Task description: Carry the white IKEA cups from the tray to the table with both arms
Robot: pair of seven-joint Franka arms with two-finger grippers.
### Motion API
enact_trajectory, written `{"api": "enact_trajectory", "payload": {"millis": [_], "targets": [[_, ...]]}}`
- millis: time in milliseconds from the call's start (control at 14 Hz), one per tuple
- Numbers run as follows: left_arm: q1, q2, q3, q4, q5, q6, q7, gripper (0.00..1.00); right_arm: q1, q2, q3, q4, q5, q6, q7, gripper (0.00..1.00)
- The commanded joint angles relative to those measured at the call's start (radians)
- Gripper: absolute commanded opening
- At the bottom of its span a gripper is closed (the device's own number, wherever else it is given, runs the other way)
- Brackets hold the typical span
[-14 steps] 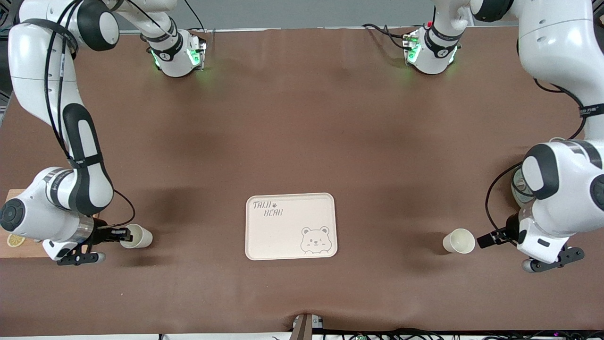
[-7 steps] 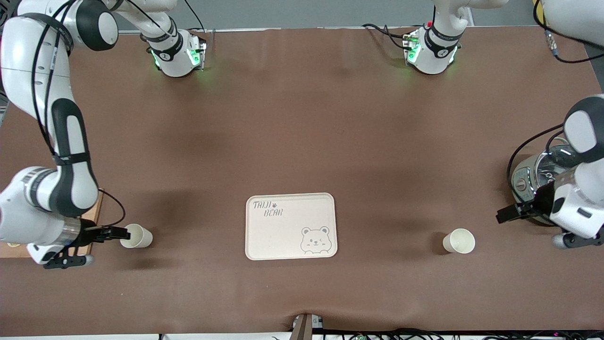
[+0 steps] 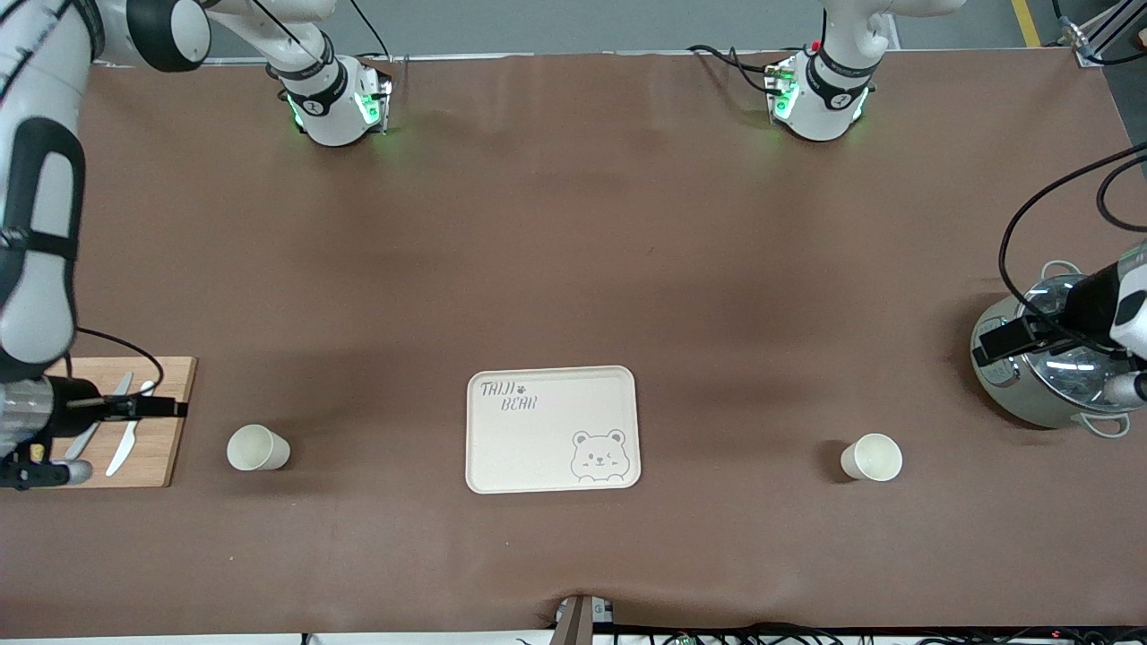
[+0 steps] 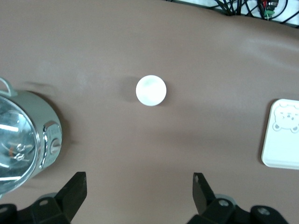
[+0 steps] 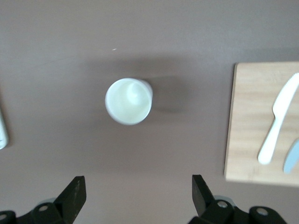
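Note:
Two white cups stand upright on the brown table, one on each side of the bear-printed tray (image 3: 552, 429). One cup (image 3: 258, 448) is toward the right arm's end, the other cup (image 3: 872, 457) toward the left arm's end. My right gripper (image 3: 175, 409) is open and empty, up over the wooden board, apart from its cup (image 5: 128, 101). My left gripper (image 3: 984, 346) is open and empty, up over the steel pot, apart from its cup (image 4: 151, 90). In the wrist views each gripper, left (image 4: 139, 184) and right (image 5: 138, 186), has wide jaws with bare table between them.
A wooden board (image 3: 157, 376) with pale cutlery (image 3: 121, 439) lies at the right arm's end and shows in the right wrist view (image 5: 252, 121). A steel pot with a glass lid (image 3: 1044, 394) stands at the left arm's end and shows in the left wrist view (image 4: 23, 140).
Both grippers have drawn back from the cups and risen, the right one toward the wooden board, the left one toward the pot. Both cups stay where they stood.

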Motion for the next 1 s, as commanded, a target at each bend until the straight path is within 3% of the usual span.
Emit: {"api": "enact_trajectory", "payload": {"millis": [0, 214, 429, 929], "targets": [[-0.004, -0.035, -0.004, -0.011, 0.033, -0.030, 0.003, 1.00, 0.031, -0.121, -0.007, -0.019, 0.004, -0.105, 0.073, 1.00], [0.006, -0.068, -0.001, 0.003, 0.032, -0.035, 0.002, 1.00, 0.054, -0.256, 0.000, -0.039, -0.005, -0.203, 0.199, 1.00], [0.012, -0.106, 0.002, 0.007, 0.032, -0.081, 0.003, 1.00, 0.146, -0.411, 0.002, -0.168, -0.167, -0.202, 0.252, 1.00], [0.009, -0.227, 0.017, -0.025, 0.071, -0.153, 0.014, 1.00, 0.162, -0.686, 0.005, -0.460, -0.169, -0.044, 0.261, 1.00]]}}
